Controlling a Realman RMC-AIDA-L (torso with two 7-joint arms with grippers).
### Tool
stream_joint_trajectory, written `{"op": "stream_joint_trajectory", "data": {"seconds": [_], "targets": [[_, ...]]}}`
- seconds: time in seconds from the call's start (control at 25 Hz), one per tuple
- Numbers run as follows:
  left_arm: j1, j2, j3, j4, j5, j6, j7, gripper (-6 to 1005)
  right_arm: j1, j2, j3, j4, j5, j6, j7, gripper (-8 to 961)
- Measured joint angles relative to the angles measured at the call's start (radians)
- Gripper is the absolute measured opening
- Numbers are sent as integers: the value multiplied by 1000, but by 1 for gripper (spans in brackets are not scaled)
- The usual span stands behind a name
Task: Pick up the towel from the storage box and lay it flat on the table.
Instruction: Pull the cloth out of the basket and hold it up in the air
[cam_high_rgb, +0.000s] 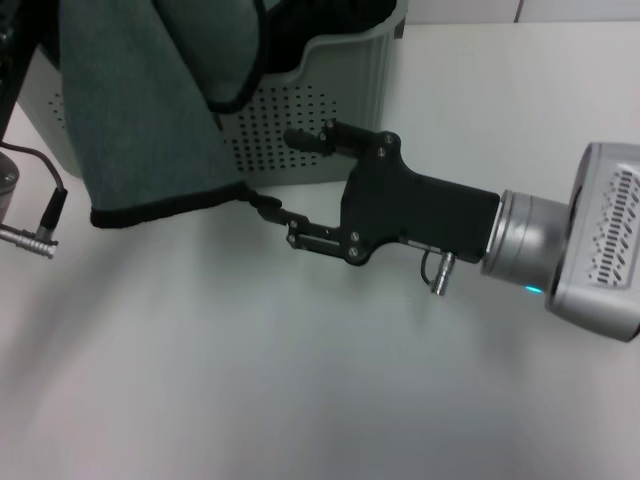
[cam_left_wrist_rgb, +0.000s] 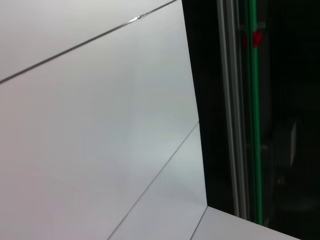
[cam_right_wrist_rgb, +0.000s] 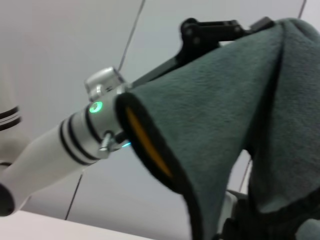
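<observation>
The towel hangs in the air in front of the storage box, grey-teal face toward me, its black border along the bottom edge. In the right wrist view the towel shows a strip of its mustard-yellow face, and it hangs from my left gripper, which is shut on its top. My right gripper is open beside the towel's lower right corner, its lower finger touching the border there. The white table lies below.
The storage box stands at the back of the table, behind the towel, with dark cloth inside it. A cable with a metal plug hangs at the left edge. The left wrist view shows only pale panels and a dark frame.
</observation>
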Motion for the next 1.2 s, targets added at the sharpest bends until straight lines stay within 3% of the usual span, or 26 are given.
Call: {"op": "stream_joint_trajectory", "data": {"seconds": [0.4, 0.6, 1.2], "targets": [[-5, 0, 14, 0, -8, 1, 2, 98, 41, 0, -52, -2, 39, -36, 4, 579], [8, 0, 11, 0, -34, 0, 7, 106, 22, 0, -75, -12, 33, -4, -3, 360], [-6, 0, 30, -39, -27, 1, 5, 128, 52, 0, -77, -1, 86, -25, -15, 357]]}}
